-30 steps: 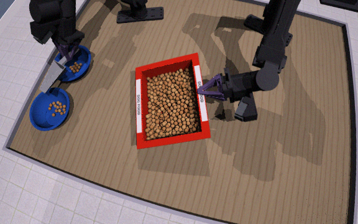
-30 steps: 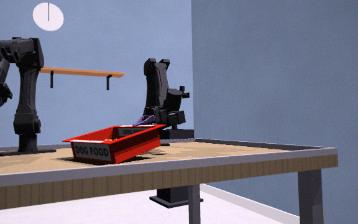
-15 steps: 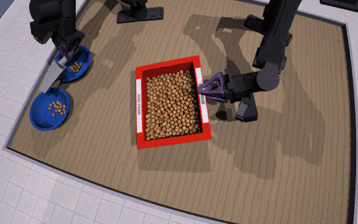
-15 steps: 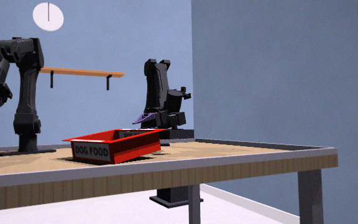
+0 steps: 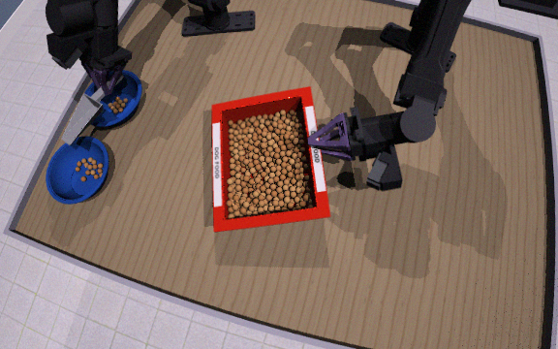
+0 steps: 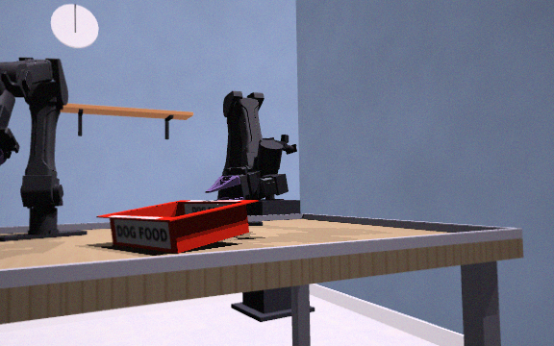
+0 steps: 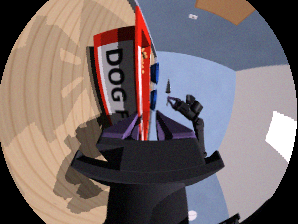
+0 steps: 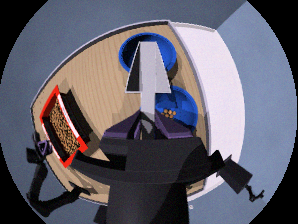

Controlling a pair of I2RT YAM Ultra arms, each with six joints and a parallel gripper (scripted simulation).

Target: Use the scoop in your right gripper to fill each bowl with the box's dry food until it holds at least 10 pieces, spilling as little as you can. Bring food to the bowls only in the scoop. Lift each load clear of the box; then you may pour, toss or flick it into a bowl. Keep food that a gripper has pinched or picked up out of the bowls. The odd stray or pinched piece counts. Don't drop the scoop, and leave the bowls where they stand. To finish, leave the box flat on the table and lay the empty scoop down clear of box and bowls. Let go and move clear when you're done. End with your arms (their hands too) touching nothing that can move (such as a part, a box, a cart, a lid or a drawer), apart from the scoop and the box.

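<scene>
The red food box [image 5: 264, 223] [image 6: 210, 225] [image 8: 82, 148] is full of brown pieces and looks nearly level; I cannot tell if its end by the left gripper is fully down. My left gripper [image 5: 310, 142] [image 6: 207, 191] [image 7: 147, 113] is partly open at that end's rim, with the rim between or just beside its fingertips. My right gripper [image 5: 108, 92] [image 8: 147, 112] is shut on the scoop [image 5: 82, 121] [image 8: 148, 65], held above the bowls with no food visible on it. The upper bowl [image 5: 133, 93] [image 8: 185, 101] and lower bowl [image 5: 63, 174] each hold several pieces.
The two bowls stand close together near the raised table edge [image 5: 30, 192]. The box stands between them and the left arm. The exterior view shows only a sliver of one bowl at its left edge.
</scene>
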